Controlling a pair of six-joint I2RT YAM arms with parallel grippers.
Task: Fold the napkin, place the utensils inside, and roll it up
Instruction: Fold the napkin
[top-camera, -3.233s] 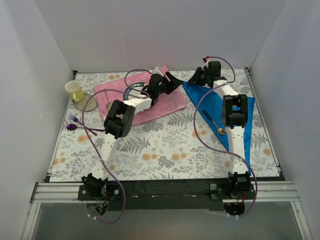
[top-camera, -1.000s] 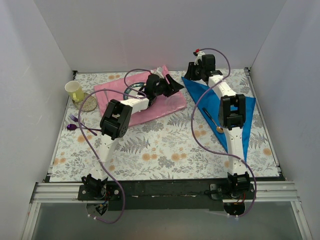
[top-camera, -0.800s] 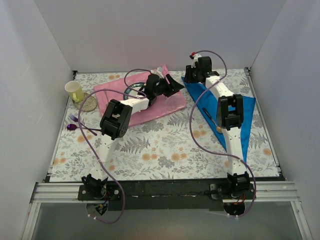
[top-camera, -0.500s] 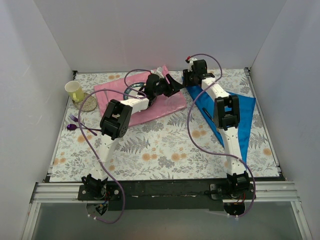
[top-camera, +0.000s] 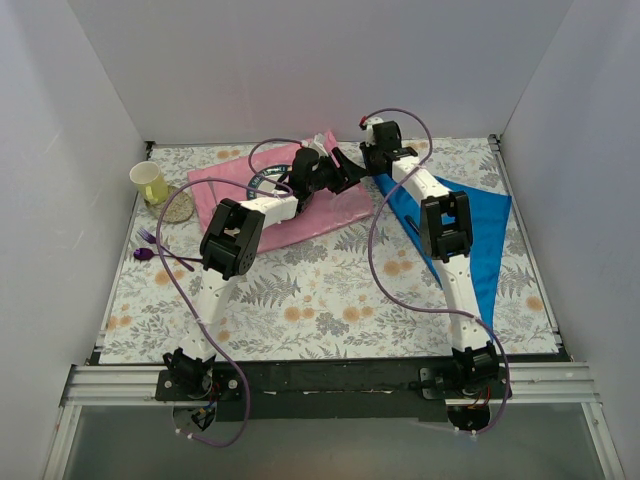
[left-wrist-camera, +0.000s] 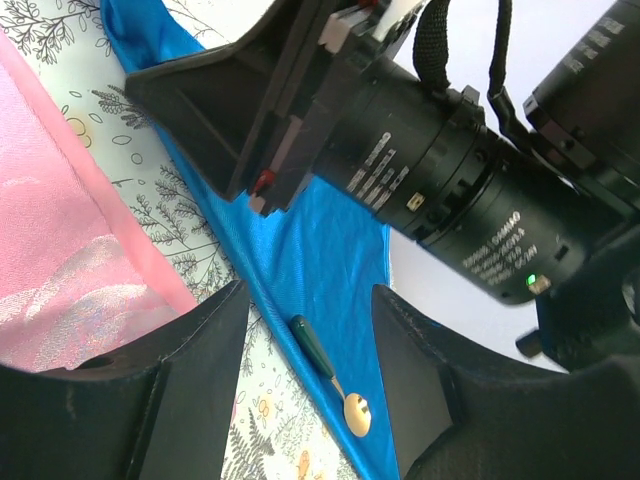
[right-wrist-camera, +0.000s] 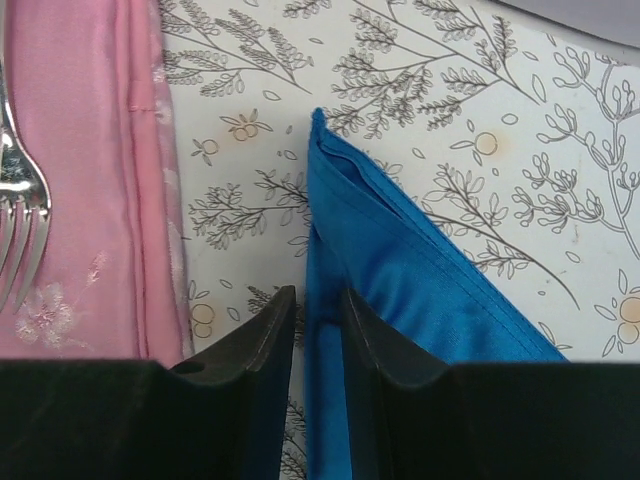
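The blue napkin (top-camera: 480, 230) lies folded in a triangle at the right of the table. The gold-bowled spoon (left-wrist-camera: 335, 375) lies on its left edge, and only its dark handle (top-camera: 409, 223) shows in the top view beside the right arm. My right gripper (top-camera: 372, 160) is low at the napkin's far left corner. In its wrist view (right-wrist-camera: 318, 310) the jaws stand a narrow gap apart, astride the napkin's folded edge (right-wrist-camera: 420, 270). My left gripper (top-camera: 348, 168) is open and empty, above the pink mat's right edge and close to the right gripper (left-wrist-camera: 310, 330).
The pink mat (top-camera: 300, 215) lies at the back left with a silver fork (right-wrist-camera: 20, 200) on it. A yellow cup (top-camera: 150, 182) and purple utensils (top-camera: 150, 245) are at the far left. White walls close in the back and sides.
My right gripper has moved left along the table's back, to the napkin's far left corner beside the left gripper. The left gripper has shifted only slightly. The napkin and spoon have stayed put.
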